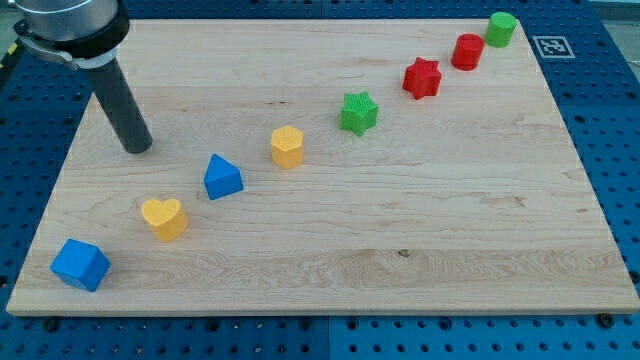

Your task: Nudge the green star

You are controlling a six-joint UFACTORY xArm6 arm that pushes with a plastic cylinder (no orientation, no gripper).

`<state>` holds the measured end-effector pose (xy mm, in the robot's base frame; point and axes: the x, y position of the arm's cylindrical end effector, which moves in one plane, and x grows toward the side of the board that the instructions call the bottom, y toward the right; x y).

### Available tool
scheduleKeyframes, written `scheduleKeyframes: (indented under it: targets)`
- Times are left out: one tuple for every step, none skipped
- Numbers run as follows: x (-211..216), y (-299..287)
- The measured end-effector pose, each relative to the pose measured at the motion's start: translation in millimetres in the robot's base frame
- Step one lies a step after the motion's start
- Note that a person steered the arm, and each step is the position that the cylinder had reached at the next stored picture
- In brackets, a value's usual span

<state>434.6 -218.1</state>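
Note:
The green star (358, 112) sits on the wooden board (400, 250) a little above and right of the middle. My tip (138, 148) rests on the board at the view's left, far to the left of the green star. The yellow hexagon-like block (287, 146) and the blue triangular block (222, 178) lie between my tip and the star, lower in the view.
The blocks form a diagonal line: a blue cube (80, 264) at the bottom left, a yellow heart (164, 217), then past the green star a red star (422, 78), a red cylinder (467, 51) and a green cylinder (501, 29) at the top right.

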Motion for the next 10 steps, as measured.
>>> scheduleKeyframes:
  targets:
    - [8.2,1.1]
    - [14.7,2.1]
    - [15.0,2.1]
    - [14.3,2.1]
    - [13.0,2.1]
    - [11.8,2.1]
    - [-30.5,23.9]
    - [-64.1,103.4]
    - [-69.3,186.7]
    - [-56.5,210.0]
